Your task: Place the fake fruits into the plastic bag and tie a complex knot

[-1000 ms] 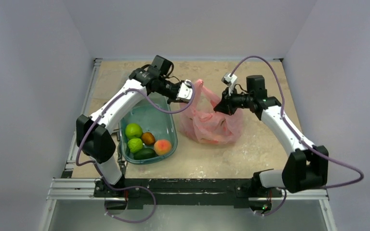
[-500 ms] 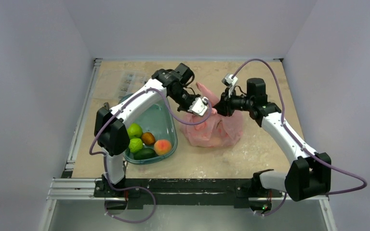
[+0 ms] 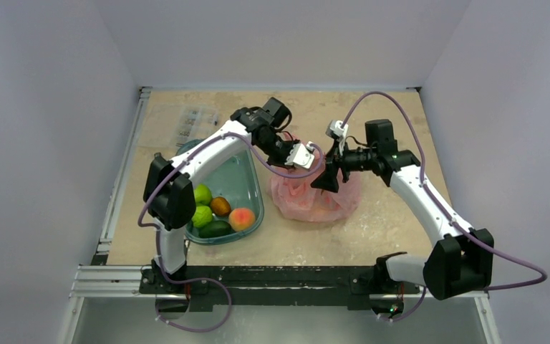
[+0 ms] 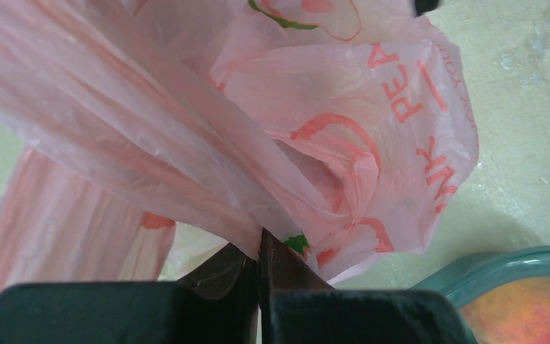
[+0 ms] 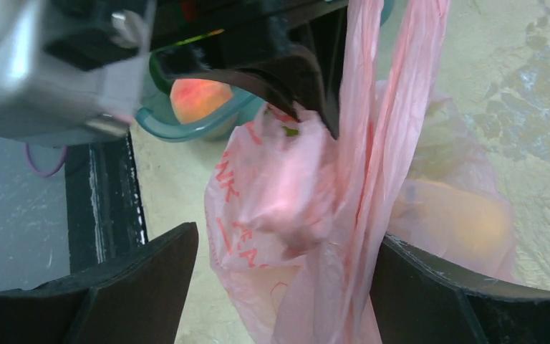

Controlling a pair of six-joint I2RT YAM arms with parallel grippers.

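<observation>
Beige table carries teal tub, plastic bag, clear packet.

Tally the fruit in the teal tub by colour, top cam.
Light green fruits: 2
Dark green fruit: 1
Brown fruit: 1
Peach-coloured fruit: 1
Total in the tub: 5
Anything inside the plastic bag is not counted, as its contents can't be made out clearly.
</observation>
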